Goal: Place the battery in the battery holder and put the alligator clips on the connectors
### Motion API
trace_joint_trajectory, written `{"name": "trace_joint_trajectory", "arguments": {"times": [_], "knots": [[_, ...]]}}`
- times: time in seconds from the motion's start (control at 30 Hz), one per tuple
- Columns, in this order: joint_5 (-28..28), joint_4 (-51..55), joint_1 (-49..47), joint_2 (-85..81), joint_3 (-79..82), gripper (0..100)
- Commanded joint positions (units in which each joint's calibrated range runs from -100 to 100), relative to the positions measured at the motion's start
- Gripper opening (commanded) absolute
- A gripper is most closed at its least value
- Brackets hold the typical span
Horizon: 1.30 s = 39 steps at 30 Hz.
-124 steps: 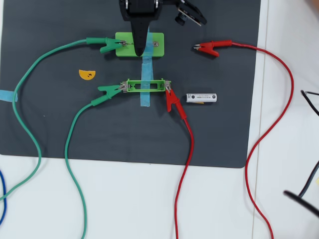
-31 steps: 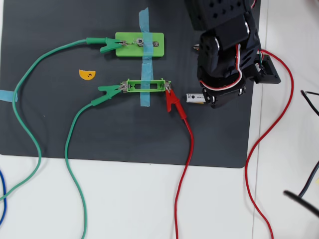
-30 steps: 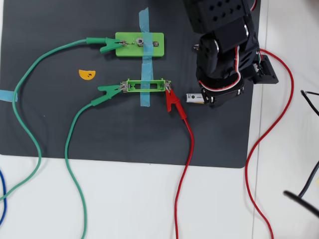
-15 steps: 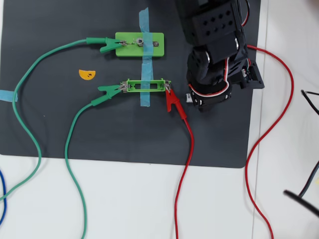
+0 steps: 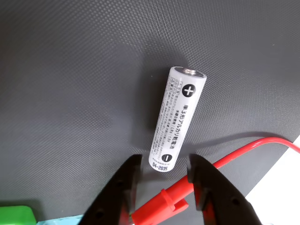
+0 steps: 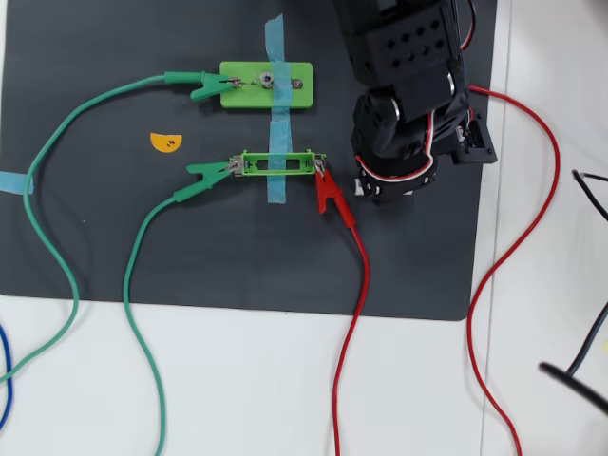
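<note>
The battery is a white-silver cylinder that lies flat on the dark mat, its minus end nearest my gripper. The black fingers stand apart on either side of that end, open and not touching it. A red alligator clip lies just below the fingers. In the overhead view the arm hides the battery and the gripper. The narrow green battery holder holds no battery. A green clip sits on its left tab and the red clip on its right tab.
A wider green block at the back carries another green clip. Blue tape crosses both green pieces. An orange mark lies on the mat. A second red wire loops over the white table on the right. A green corner shows at the bottom left.
</note>
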Motion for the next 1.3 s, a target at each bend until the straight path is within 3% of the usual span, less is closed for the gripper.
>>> {"name": "trace_joint_trajectory", "arguments": {"times": [0.0, 1.27], "knots": [[-0.2, 0.3, 0.1, -0.3, -1.7, 8], [0.1, 0.3, 0.4, 4.1, -4.4, 8]]}}
